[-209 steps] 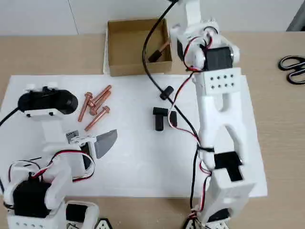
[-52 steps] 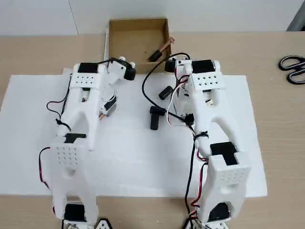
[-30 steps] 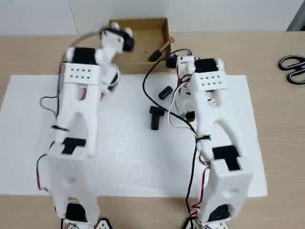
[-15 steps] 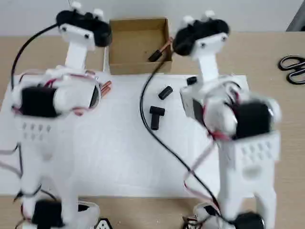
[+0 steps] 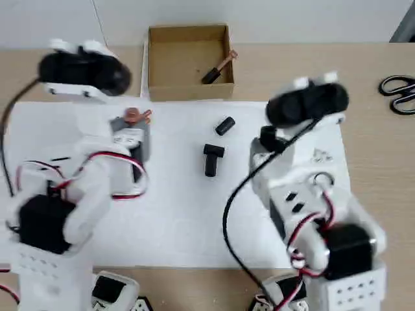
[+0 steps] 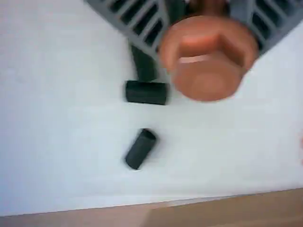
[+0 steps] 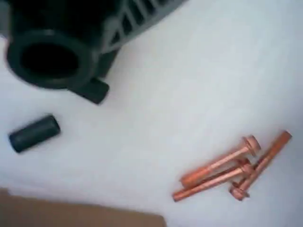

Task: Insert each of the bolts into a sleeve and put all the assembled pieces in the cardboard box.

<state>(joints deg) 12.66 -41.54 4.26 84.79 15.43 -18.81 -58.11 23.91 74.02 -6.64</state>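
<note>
My left gripper (image 5: 130,127) hangs over the left part of the white sheet, shut on a copper bolt (image 5: 137,116) whose head (image 6: 207,60) faces the left wrist camera. Over the sheet's right part, my right gripper (image 5: 268,138) is shut on a black sleeve (image 7: 48,58) with its bore toward the right wrist camera. Three loose bolts (image 7: 235,169) lie together on the sheet. Loose sleeves rest mid-sheet: one alone (image 5: 225,125) and two touching in a T (image 5: 212,159). The cardboard box (image 5: 163,65) at the back holds one assembled piece (image 5: 218,67).
The white sheet (image 5: 181,207) covers most of the wooden table. Scissors (image 5: 397,91) lie at the far right edge. Both arms' bodies and cables stand over the front half of the sheet.
Both arms have drawn back from beside the box toward the front and risen over the sheet. The loose sleeves and the piece in the box stay put.
</note>
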